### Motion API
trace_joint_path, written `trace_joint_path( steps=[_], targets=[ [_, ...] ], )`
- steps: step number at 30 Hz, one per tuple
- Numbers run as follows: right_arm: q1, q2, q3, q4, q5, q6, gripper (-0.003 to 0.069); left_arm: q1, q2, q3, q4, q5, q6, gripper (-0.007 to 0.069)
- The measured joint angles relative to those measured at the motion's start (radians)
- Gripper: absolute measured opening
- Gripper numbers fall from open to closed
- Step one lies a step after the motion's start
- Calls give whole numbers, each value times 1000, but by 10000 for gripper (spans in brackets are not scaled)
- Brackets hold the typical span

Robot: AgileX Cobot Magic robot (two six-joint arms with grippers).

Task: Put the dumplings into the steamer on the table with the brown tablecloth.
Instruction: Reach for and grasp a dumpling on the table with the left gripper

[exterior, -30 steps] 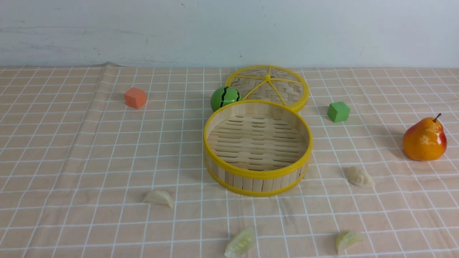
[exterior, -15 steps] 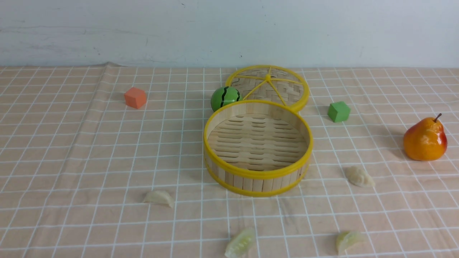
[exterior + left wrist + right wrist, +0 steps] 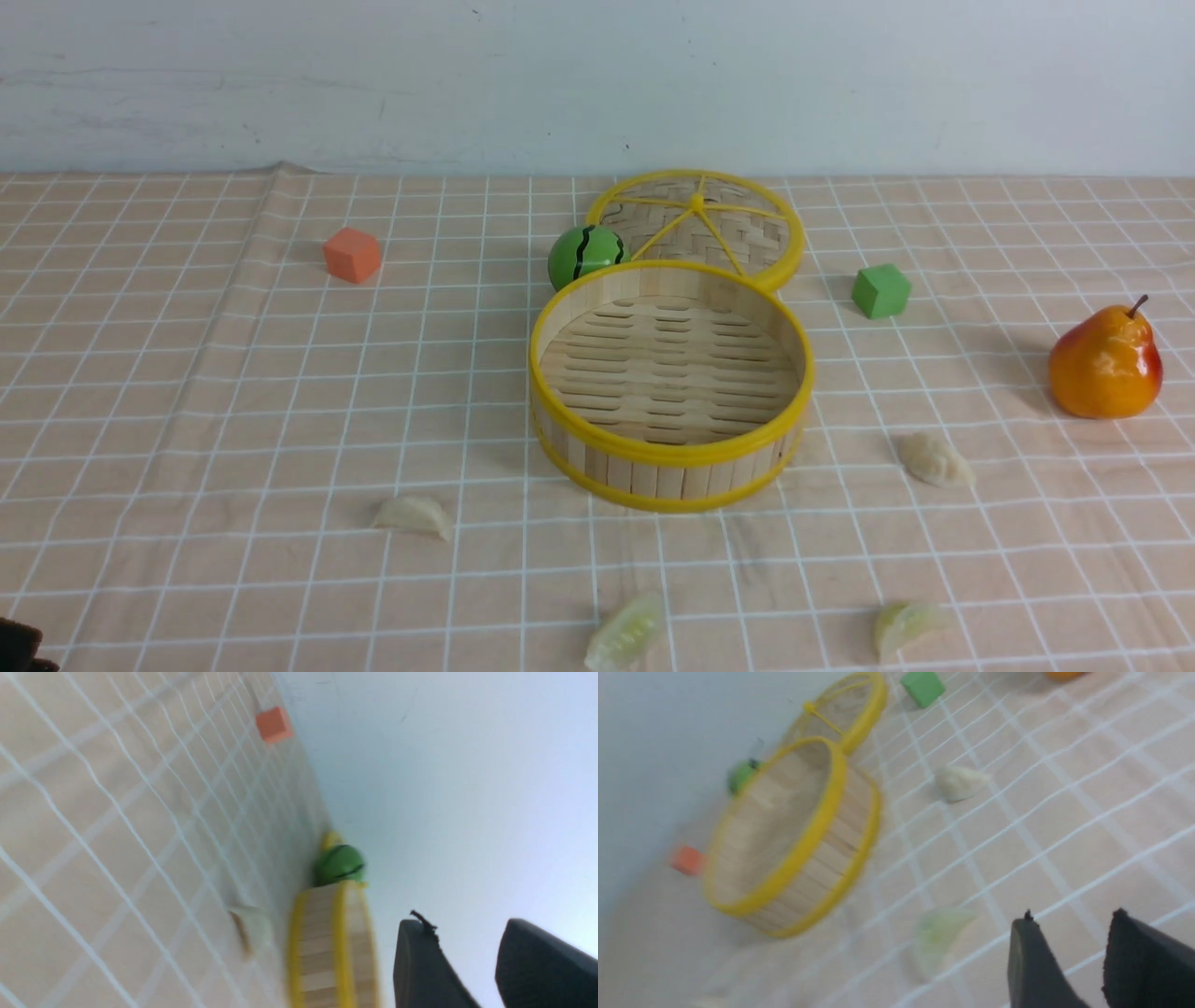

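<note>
Left hand and right hand narrowly parted, empty, steamer well apart ahead

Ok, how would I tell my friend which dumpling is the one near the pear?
Find the round steamer in the middle of the brown tablecloth, then look right toward the orange-red pear. The dumpling lies on the cloth between them, a bit nearer the camera. It is cream and lumpy, unlike the greenish dumpling in front of it.
</note>
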Motion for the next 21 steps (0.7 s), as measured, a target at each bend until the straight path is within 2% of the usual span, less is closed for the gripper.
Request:
trace_joint_path(
  steps=[4, 9, 12, 16, 20, 21],
  targets=[
    [0, 0, 4, 204, 9, 94, 239, 0, 0, 0, -134, -18, -65, 238],
    [0, 0, 4, 198, -2, 88, 239, 0, 0, 0, -197, -21, -70, 238],
    [1, 0, 3, 195, -5, 23, 239, 0, 0, -55, -175, 11, 47, 236],
    [1, 2, -85, 199, 13, -198, 223, 0, 10, -221, -95, 133, 307, 176],
    [2, 86, -214, 193, 35, -418, 116, 0, 158, -410, 17, 328, 503, 36],
    [3, 147, -266, 187, 46, -492, 62, 0, 220, -463, 57, 382, 545, -2]
  ],
)
